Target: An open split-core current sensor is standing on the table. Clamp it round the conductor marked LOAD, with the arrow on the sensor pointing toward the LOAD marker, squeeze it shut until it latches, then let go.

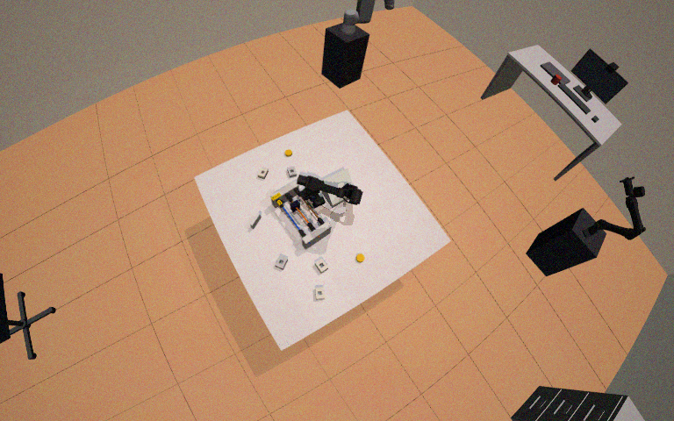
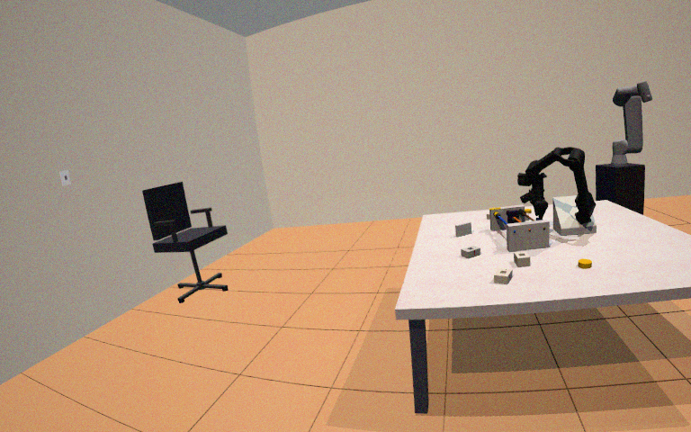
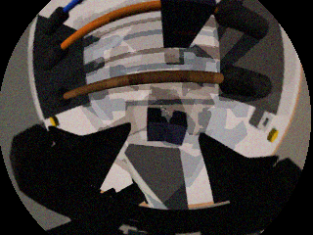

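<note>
Indoors, white table (image 1: 397, 238) (image 2: 632, 255), tiled orange floor (image 1: 148, 307) (image 2: 285, 346), beige walls (image 2: 408, 102); end effector (image 2: 540, 218) (image 3: 164, 131) fingers apart

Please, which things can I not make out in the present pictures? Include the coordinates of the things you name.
- LOAD lettering on the yellow label (image 1: 276, 196): too small in the top view.
- Arrow on the sensor (image 3: 166, 131): lost in dark blur, wrist view.
- Chair (image 1: 25, 324): cut off by the left edge, top view.
- Blue wire's (image 3: 73, 5) far end: cut off by the rim, wrist view.
</note>
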Controlling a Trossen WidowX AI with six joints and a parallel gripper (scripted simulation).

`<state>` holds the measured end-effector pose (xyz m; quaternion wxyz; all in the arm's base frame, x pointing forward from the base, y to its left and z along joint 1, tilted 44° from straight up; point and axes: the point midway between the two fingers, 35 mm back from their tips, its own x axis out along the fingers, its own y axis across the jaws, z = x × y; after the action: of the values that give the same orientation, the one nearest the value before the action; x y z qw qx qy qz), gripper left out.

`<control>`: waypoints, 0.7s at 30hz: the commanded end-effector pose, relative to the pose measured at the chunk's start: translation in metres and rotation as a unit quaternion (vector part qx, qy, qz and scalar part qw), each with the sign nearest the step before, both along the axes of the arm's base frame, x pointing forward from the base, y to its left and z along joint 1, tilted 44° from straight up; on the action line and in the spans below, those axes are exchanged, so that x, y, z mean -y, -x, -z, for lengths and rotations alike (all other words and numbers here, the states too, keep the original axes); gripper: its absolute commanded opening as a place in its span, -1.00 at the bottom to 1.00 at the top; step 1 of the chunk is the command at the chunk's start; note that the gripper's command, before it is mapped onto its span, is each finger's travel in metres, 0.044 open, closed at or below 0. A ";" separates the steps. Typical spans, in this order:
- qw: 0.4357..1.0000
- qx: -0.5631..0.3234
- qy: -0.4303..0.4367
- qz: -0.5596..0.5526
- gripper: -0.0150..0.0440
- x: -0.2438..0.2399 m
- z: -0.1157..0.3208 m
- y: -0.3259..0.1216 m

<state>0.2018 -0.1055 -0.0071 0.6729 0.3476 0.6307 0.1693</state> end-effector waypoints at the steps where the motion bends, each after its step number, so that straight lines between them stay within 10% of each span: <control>1: 1.000 -0.002 -0.005 0.002 1.00 -0.007 0.006 0.000; 7: 1.000 -0.002 -0.005 0.002 1.00 -0.011 0.009 0.000; 14: 1.000 0.000 -0.001 -0.001 0.38 -0.008 0.007 -0.001; 21: 1.000 0.000 -0.001 -0.001 0.22 -0.008 0.007 -0.001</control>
<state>0.2022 -0.0977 -0.0143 0.6719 0.3487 0.6309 0.1699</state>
